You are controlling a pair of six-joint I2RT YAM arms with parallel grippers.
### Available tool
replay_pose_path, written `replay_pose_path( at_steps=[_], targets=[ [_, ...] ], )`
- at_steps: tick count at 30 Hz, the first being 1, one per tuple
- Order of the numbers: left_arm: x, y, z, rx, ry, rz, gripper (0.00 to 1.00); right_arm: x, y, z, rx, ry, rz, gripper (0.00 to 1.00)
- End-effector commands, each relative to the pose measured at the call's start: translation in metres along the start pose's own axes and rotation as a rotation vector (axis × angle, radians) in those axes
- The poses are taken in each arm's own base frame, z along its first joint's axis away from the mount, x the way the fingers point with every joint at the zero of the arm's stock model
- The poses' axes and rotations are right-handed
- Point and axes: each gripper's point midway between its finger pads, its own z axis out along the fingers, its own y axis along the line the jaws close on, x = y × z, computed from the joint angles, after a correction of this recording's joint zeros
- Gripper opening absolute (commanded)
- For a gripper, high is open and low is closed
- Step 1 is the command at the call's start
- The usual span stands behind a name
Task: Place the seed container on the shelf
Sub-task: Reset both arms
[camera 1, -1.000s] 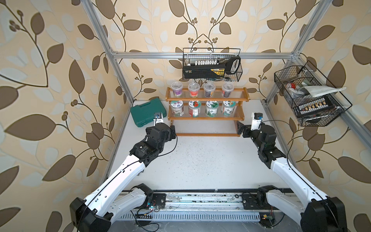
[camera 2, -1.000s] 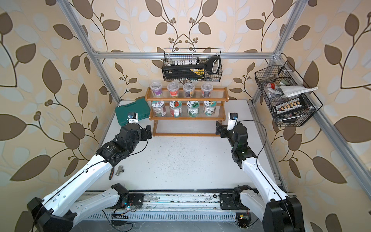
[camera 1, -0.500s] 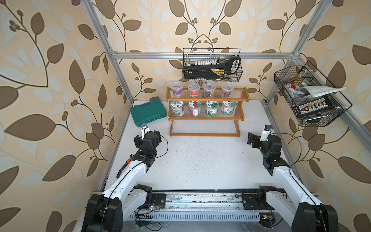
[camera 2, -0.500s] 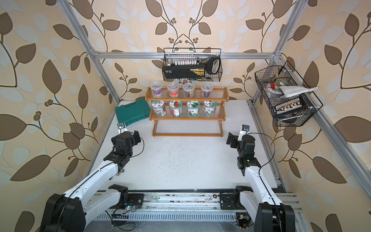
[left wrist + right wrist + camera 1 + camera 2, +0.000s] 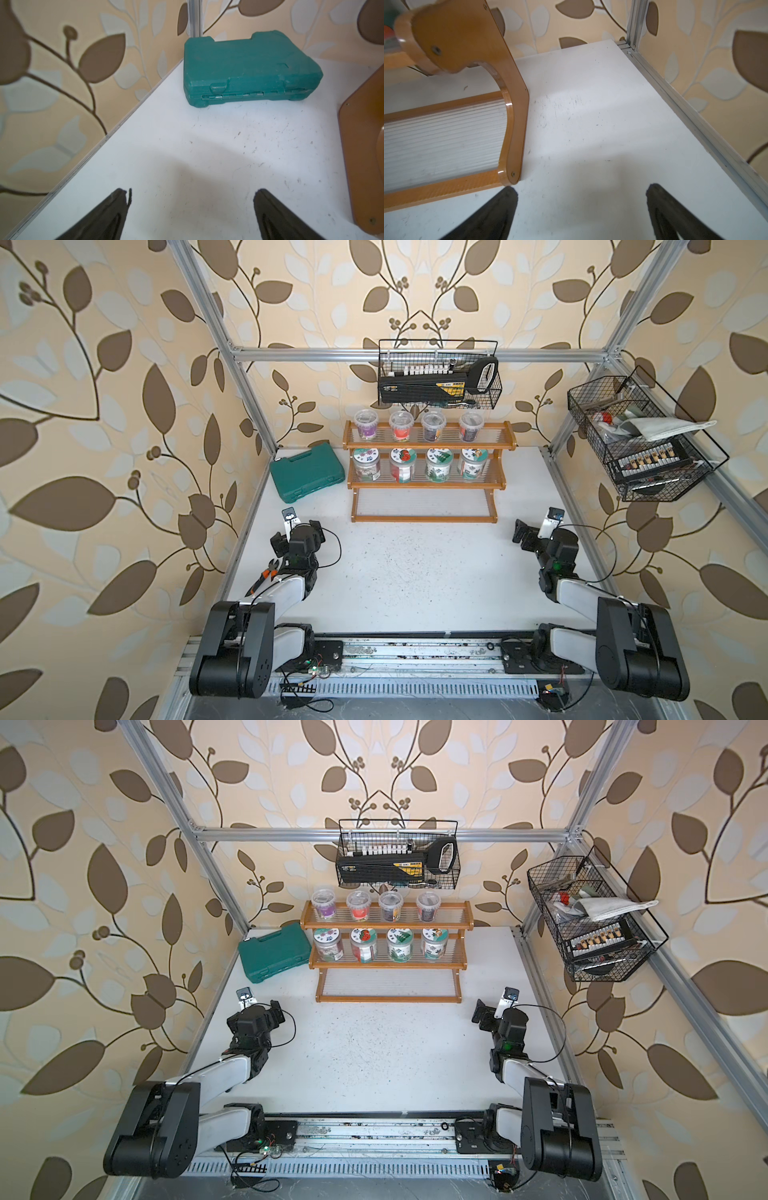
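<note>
both grippers are spread wide with nothing in them. the left gripper [image 5: 191, 193] hangs low over the white table [image 5: 187, 145], facing the green tool case [image 5: 249, 68] in the back corner. the right gripper [image 5: 581, 191] sits just beside the front right foot of the wooden shelf [image 5: 512, 124]. the eight seed containers [image 5: 438, 464] all stand on that shelf, four on the top tier and four on the middle one. orange-handled pliers [image 5: 264, 576] lie by the left arm.

The white table [image 5: 415, 580] bears the shelf [image 5: 424, 518], a green case [image 5: 307, 475] and orange-handled pliers [image 5: 261, 577].
</note>
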Motion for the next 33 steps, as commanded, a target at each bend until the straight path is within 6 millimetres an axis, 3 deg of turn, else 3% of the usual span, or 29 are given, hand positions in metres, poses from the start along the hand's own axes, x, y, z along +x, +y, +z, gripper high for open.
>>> replay_pose_path(
  at_steps=[1, 10, 16, 24, 33],
  targets=[
    [-0.030, -0.009, -0.001, 0.062, -0.147, -0.020, 0.98, -0.023, 0.014, 0.004, -0.077, -0.070, 0.002, 0.99],
    [-0.005, -0.025, 0.021, 0.151, -0.104, 0.029, 0.98, -0.015, 0.036, 0.012, -0.223, -0.152, 0.020, 0.99],
    [-0.005, -0.029, 0.036, 0.139, -0.033, 0.045, 0.98, -0.003, 0.040, 0.018, -0.226, -0.133, -0.003, 0.99],
    [-0.003, -0.028, 0.040, 0.146, 0.001, 0.034, 0.98, 0.003, 0.063, 0.035, -0.249, -0.024, -0.097, 0.99],
    [-0.003, -0.027, 0.040, 0.148, 0.002, 0.031, 0.98, 0.003, 0.064, 0.036, -0.239, -0.021, -0.105, 0.99]
  ],
)
